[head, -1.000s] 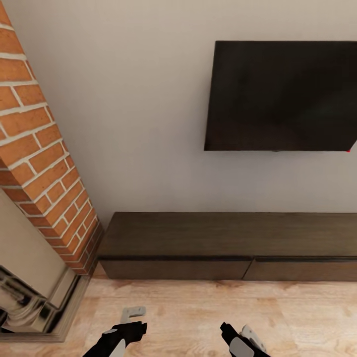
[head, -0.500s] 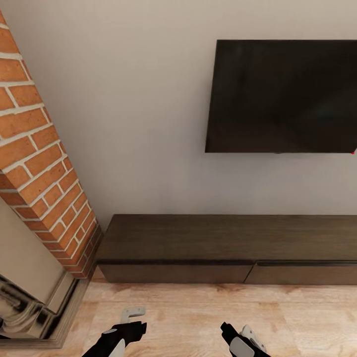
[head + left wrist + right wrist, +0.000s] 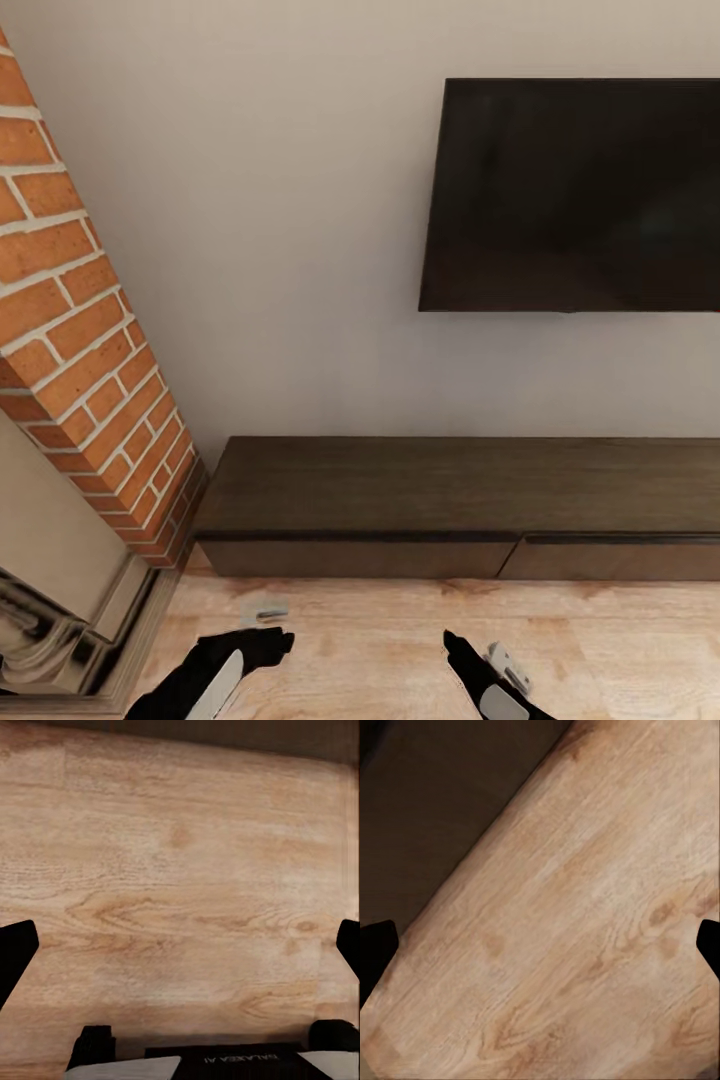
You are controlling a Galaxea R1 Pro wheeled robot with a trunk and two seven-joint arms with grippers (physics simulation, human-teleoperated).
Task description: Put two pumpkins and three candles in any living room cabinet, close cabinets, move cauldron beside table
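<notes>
Living-room wall fills the upper frame in the head view: pale plaster, dark TV [image 3: 570, 195] upper right, brick chimney [image 3: 80, 330] down the left edge, fireplace surround [image 3: 60, 610] lower left. Cabinet [image 3: 460, 505] runs along the wall across the lower middle, two flat fronts visible, both shut, top bare. Wood floor [image 3: 370, 650] in front of it.

Left gripper [image 3: 270, 625] and right gripper [image 3: 480, 650] sit low at the bottom edge, over the floor, apart from the cabinet. Both wrist views: fingertips at opposite frame edges with bare floor between, so jaws wide apart, nothing held.

Looks like a transit/approach step facing the cabinet; I can't make out pumpkins, candles or cauldron in these frames. Next move probably calls for either locating an item elsewhere or closing in and pulling a handleless front open, which needs an edge grip.

Readable text: "GALAXEA AI" on the left wrist housing [image 3: 240, 1059], shown inverted.
</notes>
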